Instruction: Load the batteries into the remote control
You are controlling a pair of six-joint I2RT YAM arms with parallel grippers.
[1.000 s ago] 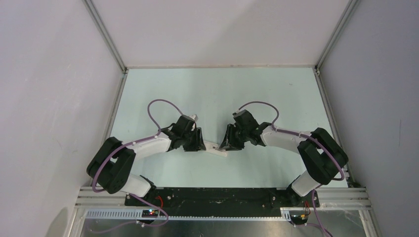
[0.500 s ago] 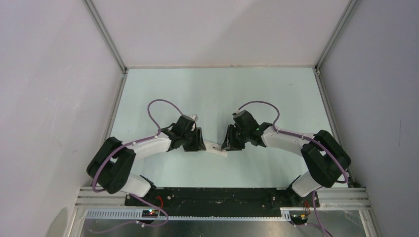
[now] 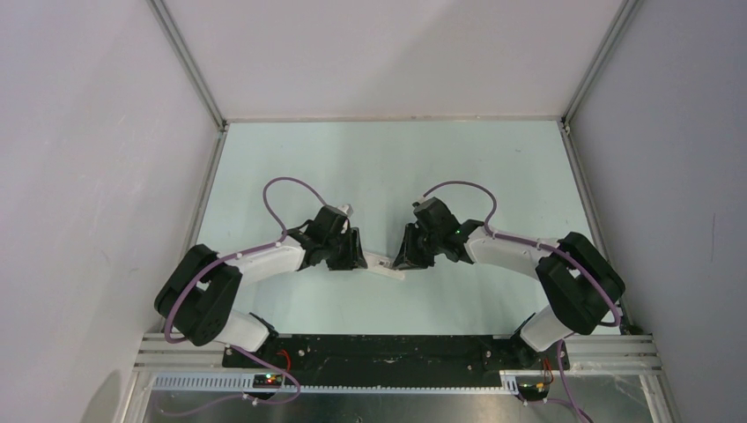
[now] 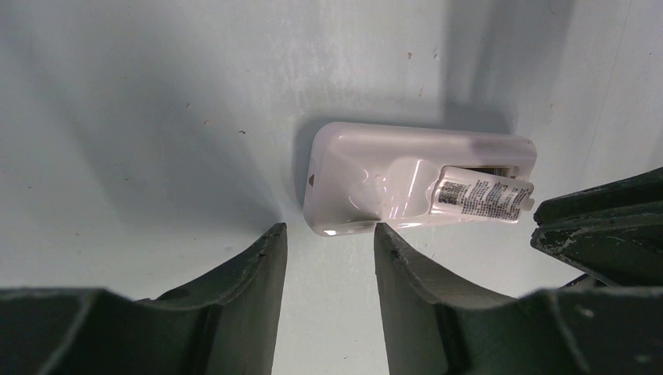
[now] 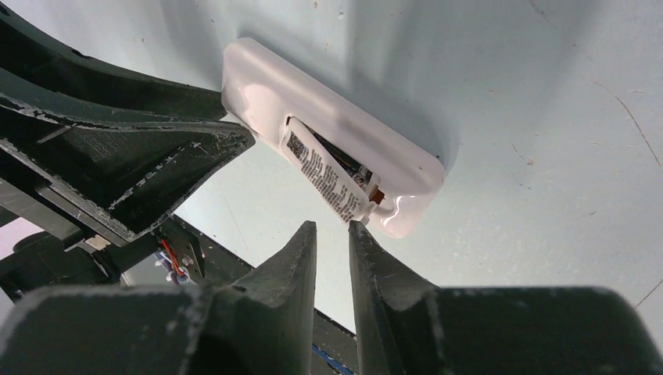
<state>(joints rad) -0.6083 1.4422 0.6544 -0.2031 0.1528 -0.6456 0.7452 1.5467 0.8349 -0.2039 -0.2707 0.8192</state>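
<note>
Jaws of the left gripper [image 4: 328, 230] stand partly open and empty, just short of the left end of the remote control [image 4: 367, 172], which lies back-up on the tabletop [image 4: 117, 117] between the two arms; jaws of the right gripper [image 5: 333, 225] are narrow, nearly closed, with the raised end of one battery [image 4: 481, 195] at their tips, and whether they pinch it cannot be told. The battery sits tilted, partly in the recess at the remote control's right end. Seating it likely calls for pressing that raised end down gently while the left jaws brace the remote control.
</note>
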